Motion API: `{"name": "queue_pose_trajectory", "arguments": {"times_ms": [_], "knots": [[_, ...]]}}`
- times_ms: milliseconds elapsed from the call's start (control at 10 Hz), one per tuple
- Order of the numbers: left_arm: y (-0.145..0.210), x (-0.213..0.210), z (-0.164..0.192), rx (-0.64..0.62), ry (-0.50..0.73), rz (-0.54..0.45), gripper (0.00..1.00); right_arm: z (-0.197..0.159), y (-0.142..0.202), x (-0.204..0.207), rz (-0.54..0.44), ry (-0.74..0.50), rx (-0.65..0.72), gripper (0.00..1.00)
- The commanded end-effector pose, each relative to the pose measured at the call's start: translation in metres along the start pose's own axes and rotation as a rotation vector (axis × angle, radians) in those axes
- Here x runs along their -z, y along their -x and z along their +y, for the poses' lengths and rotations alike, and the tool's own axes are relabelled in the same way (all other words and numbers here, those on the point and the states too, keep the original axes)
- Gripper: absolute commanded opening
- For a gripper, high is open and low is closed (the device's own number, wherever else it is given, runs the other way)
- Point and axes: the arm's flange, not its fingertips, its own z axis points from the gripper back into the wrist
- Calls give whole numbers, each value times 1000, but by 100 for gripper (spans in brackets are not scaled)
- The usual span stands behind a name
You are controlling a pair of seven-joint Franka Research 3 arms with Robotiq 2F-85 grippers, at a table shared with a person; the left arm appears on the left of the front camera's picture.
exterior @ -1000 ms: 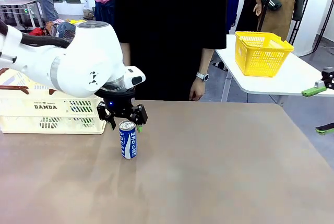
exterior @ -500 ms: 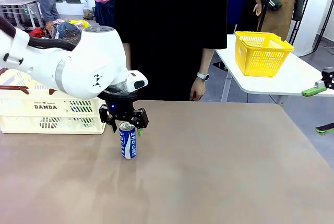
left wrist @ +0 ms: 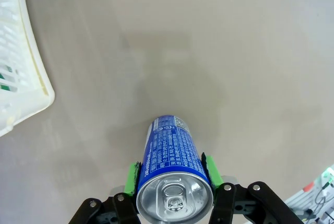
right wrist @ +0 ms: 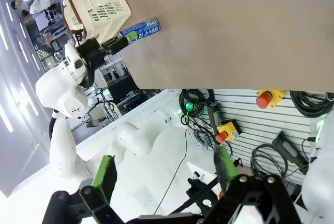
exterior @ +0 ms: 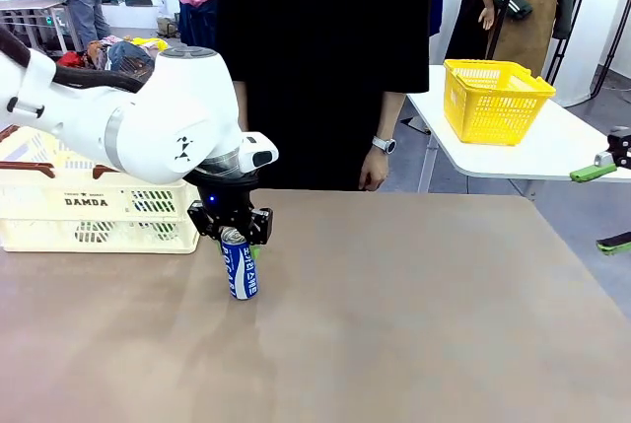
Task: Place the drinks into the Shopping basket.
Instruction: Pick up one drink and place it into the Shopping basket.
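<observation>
The left gripper (exterior: 236,236) was clamped on the upper end of a blue-and-white can (exterior: 240,267), green pads (left wrist: 134,174) pressed against both sides. The can stood tilted on the table (exterior: 414,324), long axis leaning a little to the left, silver top (left wrist: 175,199) facing up. The Shopping basket (exterior: 89,208) sat at nine o'clock of the can, close by. The right gripper (right wrist: 164,173) hung with jaws spread, holding nothing.

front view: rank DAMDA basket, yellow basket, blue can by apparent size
1. DAMDA basket, though the left arm and frame edge hide part of it.
2. Yellow basket; it sits farther back, so true size is unsure.
3. Blue can.
</observation>
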Motion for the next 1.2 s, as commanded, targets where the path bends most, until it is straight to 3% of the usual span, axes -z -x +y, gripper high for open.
{"name": "queue_pose_trajectory", "arguments": {"times_ms": [0,300,500,700,900,1100], "knots": [[-6,-1,2,19,4,23,0,2,-1,-1,5,-19,-26,100],[-4,-18,5,27,32,30,0,2,-1,-1,5,-19,-26,100],[-4,-100,18,84,71,-5,0,2,-1,-1,5,-19,-26,100],[2,-194,28,108,27,-86,0,2,-1,-1,5,-19,-26,100],[6,-234,31,117,-20,-119,0,2,-1,-1,5,-19,-26,100],[17,-240,29,100,5,-118,0,2,-1,-1,5,-19,-26,100]]}}
